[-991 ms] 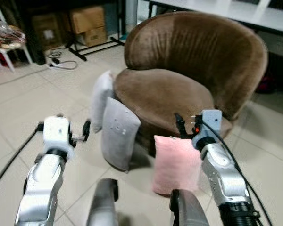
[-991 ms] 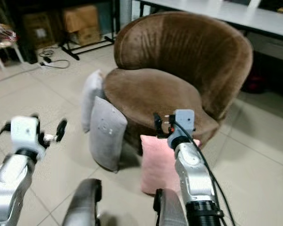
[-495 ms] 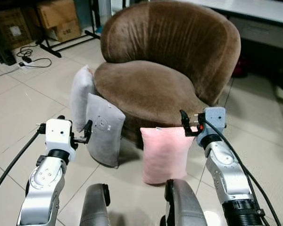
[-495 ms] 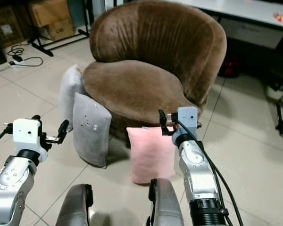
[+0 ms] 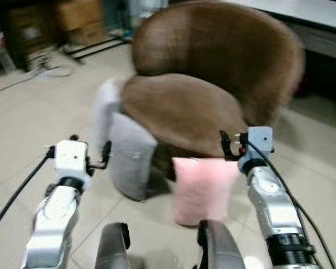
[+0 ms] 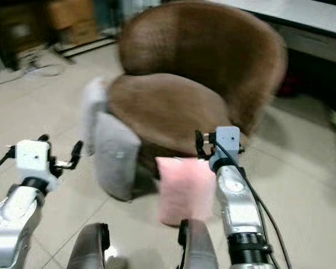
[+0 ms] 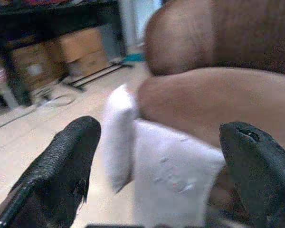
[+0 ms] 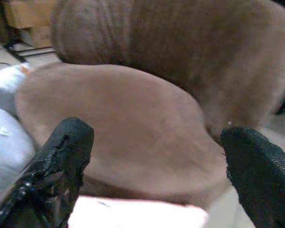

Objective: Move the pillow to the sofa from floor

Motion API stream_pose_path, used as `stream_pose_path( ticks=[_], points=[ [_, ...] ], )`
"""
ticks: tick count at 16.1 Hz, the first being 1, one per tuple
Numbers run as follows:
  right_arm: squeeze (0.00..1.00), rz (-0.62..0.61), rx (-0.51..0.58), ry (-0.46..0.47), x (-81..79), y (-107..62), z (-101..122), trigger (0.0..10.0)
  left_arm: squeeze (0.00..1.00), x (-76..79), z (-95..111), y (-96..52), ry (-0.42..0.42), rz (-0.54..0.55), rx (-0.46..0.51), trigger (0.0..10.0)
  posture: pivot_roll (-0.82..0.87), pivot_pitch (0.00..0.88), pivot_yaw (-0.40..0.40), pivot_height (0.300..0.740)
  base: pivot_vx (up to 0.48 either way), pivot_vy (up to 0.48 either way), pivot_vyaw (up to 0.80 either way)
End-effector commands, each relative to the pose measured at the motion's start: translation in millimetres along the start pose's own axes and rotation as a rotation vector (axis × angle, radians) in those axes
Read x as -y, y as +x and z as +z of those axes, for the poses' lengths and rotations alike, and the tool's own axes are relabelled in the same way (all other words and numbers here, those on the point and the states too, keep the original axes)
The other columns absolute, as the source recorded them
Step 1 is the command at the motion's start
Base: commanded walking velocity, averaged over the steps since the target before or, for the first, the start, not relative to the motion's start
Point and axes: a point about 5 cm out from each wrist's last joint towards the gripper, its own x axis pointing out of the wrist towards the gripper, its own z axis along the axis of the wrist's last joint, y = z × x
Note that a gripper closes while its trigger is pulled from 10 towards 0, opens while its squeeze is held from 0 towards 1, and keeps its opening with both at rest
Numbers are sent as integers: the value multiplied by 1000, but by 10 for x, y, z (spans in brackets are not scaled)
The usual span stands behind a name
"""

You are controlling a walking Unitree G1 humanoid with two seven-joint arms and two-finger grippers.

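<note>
Pink pillow (image 5: 203,190) lower centre, leaning against brown sofa (image 5: 213,95): likely soft, light, squashy. Best pinched at top edge. Right end effector (image 8: 156,166) and left end effector (image 7: 156,166): fingers apart, empty.

Room bkgd, blurred. Floor (image 5: 33,112): pale beige tiles w/ thin grout lines. Cardboard boxes (image 7: 80,50) on floor under dark table, far beyond left-hand side; cables (image 5: 50,70) on floor just in front. Pale tabletop (image 6: 319,19) along back, beyond right-hand side; dark shadow beneath.
</note>
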Motion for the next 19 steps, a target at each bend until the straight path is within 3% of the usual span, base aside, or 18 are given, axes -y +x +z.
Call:
stream_pose_path(
  ticks=[1, 3, 4, 5, 12, 19],
  points=[
    [1000, -19, -8, -12, 43, 8, -9, 10000, 1000, 37, 50, 29, 7, -18, 19, 10000, -14, 0, -42, 585, 285, 0, 0],
    [1000, -22, -12, -7, 60, 3, -11, 10000, 1000, 36, 51, 41, 9, -19, 17, 10000, -14, 0, -38, 585, 298, 0, 0],
    [243, -22, -13, -2, 64, -3, -10, 10000, 1000, 40, 56, 50, 10, -27, 18, 10000, -23, 0, -30, 585, 334, 0, 0],
    [0, -23, -12, 0, 67, -7, -8, 10000, 1000, 43, 54, 56, 10, -32, 17, 10000, -27, 0, -26, 585, 349, 0, 0],
    [0, -30, -22, 28, 90, -9, -18, 10000, 1000, 71, 57, 84, 6, -42, 21, 10000, -24, 0, -29, 585, 386, 0, -296],
    [0, -21, -14, 17, 91, 13, 6, 10000, 1000, 66, 59, 103, 2, -34, 21, 10000, -25, 0, -27, 585, 404, 0, 0]
  ],
)
